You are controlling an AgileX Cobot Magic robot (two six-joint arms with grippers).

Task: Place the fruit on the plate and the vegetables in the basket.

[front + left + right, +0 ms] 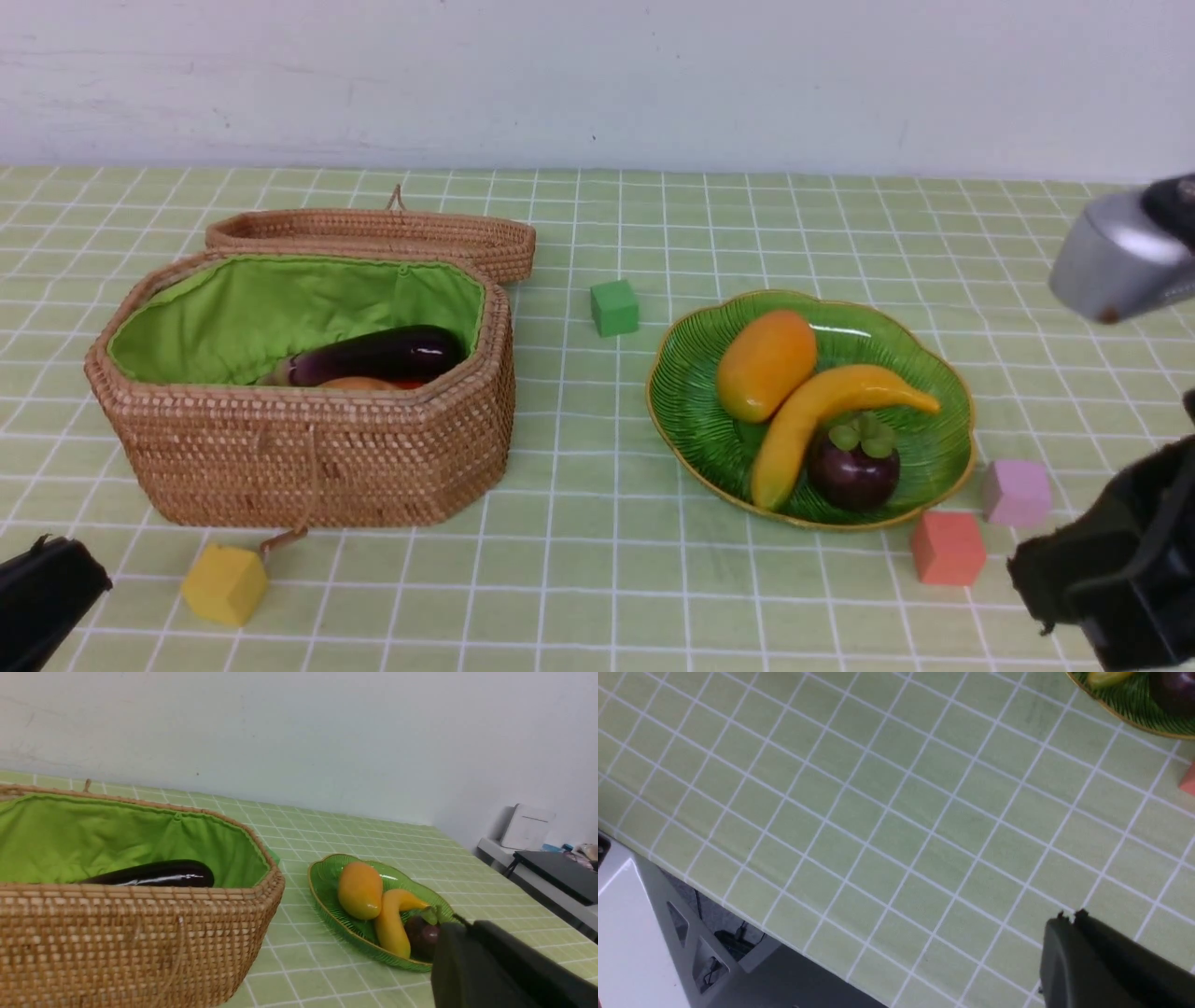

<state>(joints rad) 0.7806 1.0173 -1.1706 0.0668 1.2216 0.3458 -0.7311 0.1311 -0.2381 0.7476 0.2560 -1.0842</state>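
The green plate [924, 373] at the right holds the fruit: an orange-yellow mango [766, 364], a yellow banana [822, 411] and a dark-purple mangosteen [852, 467]. At the left, the open wicker basket [308, 457] holds the vegetables: a purple eggplant [378, 355] over an orange one [359, 384], mostly hidden. My left gripper [56, 588] is raised at the front left, shut and empty, with its tip [455, 921] seen in the wrist view before the plate [327, 877]. Shut and empty too, my right gripper [1069, 915] hangs over bare cloth near the front right; it is dark and blurred [1074, 569] in the front view.
Coloured cubes lie around: green [614, 307] near the plate's back left, yellow [224, 583] before the basket, red-orange [948, 548] and pink [1016, 492] near the plate's front right. The basket lid [373, 233] lies open behind. The table's front edge [752, 924] shows in the right wrist view.
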